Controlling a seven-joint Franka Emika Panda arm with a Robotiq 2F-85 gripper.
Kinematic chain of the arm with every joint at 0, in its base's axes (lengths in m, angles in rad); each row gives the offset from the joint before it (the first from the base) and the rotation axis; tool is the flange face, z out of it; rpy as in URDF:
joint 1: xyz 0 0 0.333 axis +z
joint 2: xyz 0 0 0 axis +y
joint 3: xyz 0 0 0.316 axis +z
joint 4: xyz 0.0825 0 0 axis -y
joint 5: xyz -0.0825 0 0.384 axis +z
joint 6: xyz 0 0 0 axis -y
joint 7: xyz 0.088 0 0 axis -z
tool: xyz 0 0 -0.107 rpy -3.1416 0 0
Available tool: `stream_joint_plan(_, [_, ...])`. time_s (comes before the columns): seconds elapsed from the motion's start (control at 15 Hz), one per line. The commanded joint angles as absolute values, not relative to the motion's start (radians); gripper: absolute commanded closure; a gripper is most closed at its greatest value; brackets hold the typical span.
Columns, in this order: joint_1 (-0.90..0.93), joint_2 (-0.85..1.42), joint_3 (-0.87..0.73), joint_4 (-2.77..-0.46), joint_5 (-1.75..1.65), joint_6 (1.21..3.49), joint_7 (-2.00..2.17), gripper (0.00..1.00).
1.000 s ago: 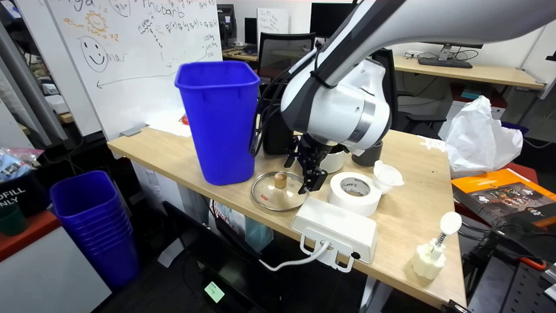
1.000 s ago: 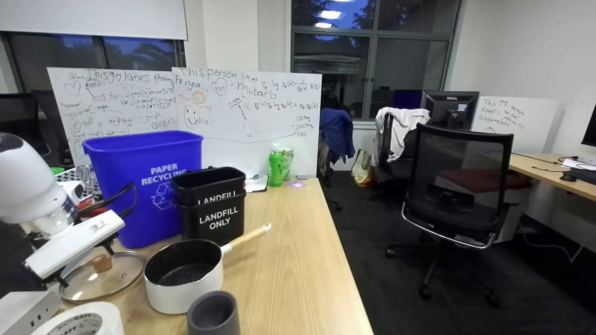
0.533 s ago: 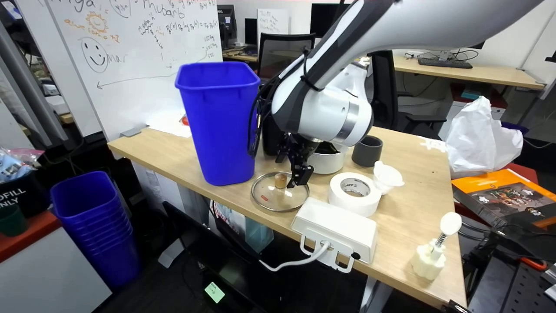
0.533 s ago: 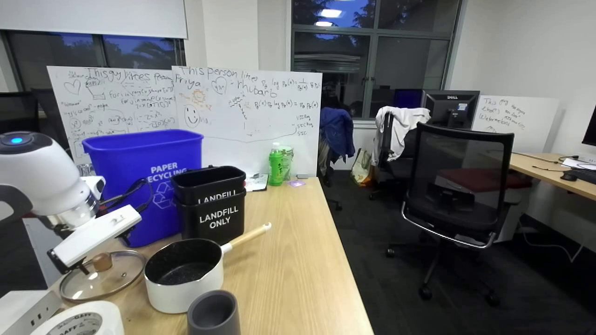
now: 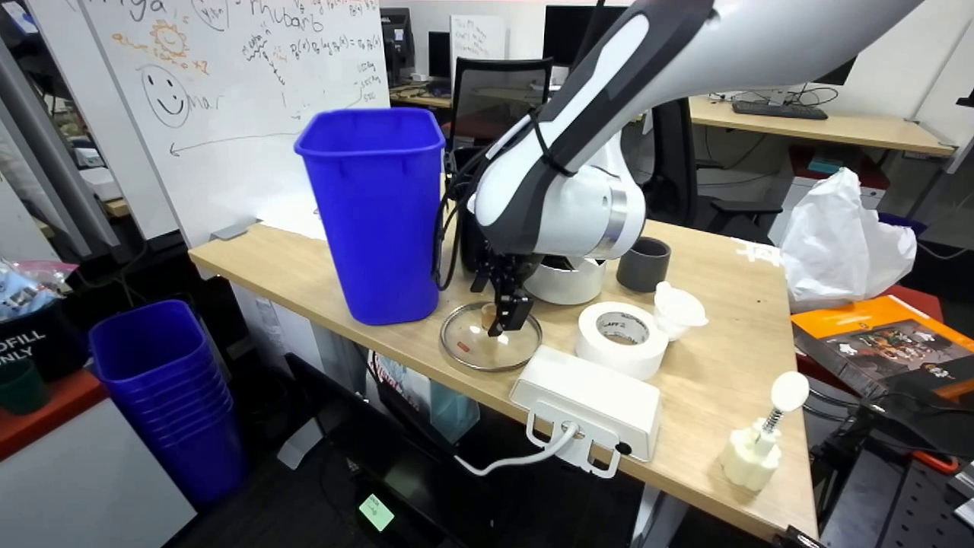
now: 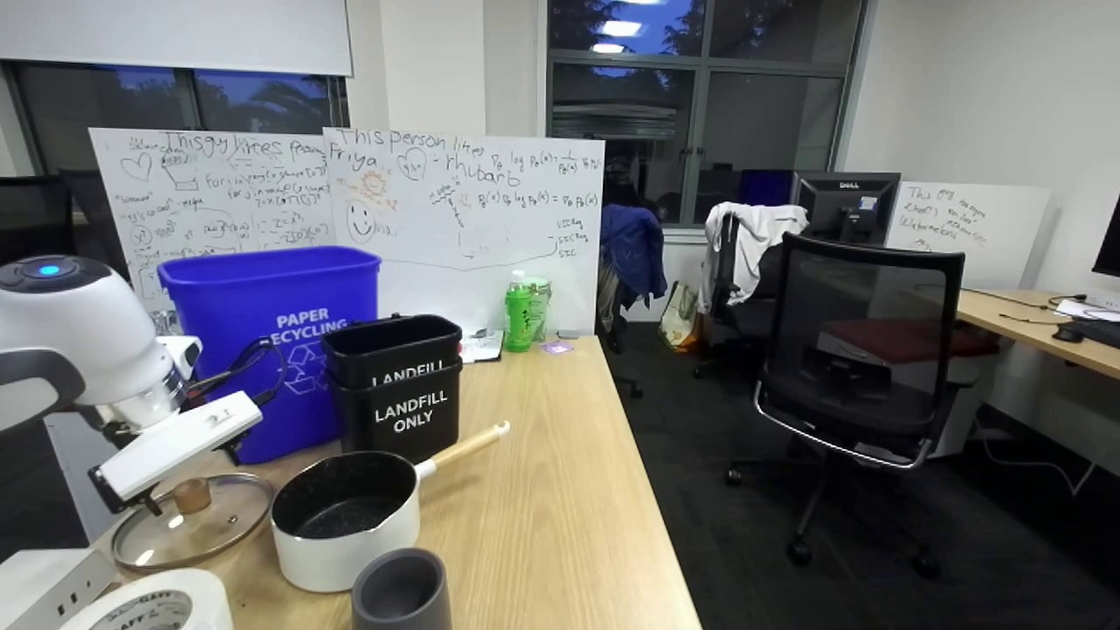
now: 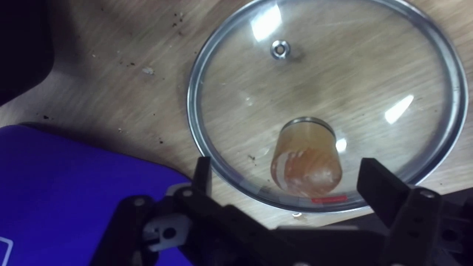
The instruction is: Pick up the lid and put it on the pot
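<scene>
One black two-fingered gripper (image 7: 286, 170), spread wide and empty, hangs over the round clear-glass lid (image 7: 343, 85); just beside the lid stands the low white dark-lined pot (image 6: 346, 551). Grasping seems the step; next, lower around the lid's brown wooden knob (image 7: 306, 159) and close.

White and Scribbled, With Deep Blue Beyond

In an exterior view we are looking past the wood-topped counter (image 6: 560, 490) to whiteboards (image 6: 525, 254) that are carrying handwriting (image 6: 534, 197), a smiling face (image 6: 360, 220) and an orange sun (image 6: 374, 184). Farther back, grey-framed windows (image 6: 630, 114) are showing deep blue sky (image 6: 652, 26) and trees (image 6: 691, 35), and bright lights (image 6: 622, 29) are glowing in their upper part. A white shade (image 6: 175, 35) is hanging above the left-hand window (image 6: 254, 101). We are seeing white walls (image 6: 989, 96), a dark floor (image 6: 691, 525) and a black mesh chair (image 6: 862, 297) that is standing near a wooden desk (image 6: 1024, 331).
</scene>
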State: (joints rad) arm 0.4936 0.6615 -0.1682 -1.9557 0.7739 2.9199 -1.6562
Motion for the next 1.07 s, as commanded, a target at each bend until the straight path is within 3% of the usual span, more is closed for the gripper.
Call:
stream_joint_plan(0.0, [0.317,0.646,-0.004,-1.972,0.541,2.959,-1.493,0.00])
stream_joint_plan(0.07, [0.282,0.649,0.023,-1.974,0.459,2.967,-1.443,0.01])
stream_joint_plan(0.27, [0.187,0.655,0.096,-1.973,0.253,2.969,-1.309,0.27])
stream_joint_plan(0.67, [0.070,0.657,0.204,-1.972,0.034,2.936,-1.140,0.69])
stream_joint_plan(1.0, [0.015,0.643,0.258,-1.967,-0.040,2.889,-1.078,0.70])
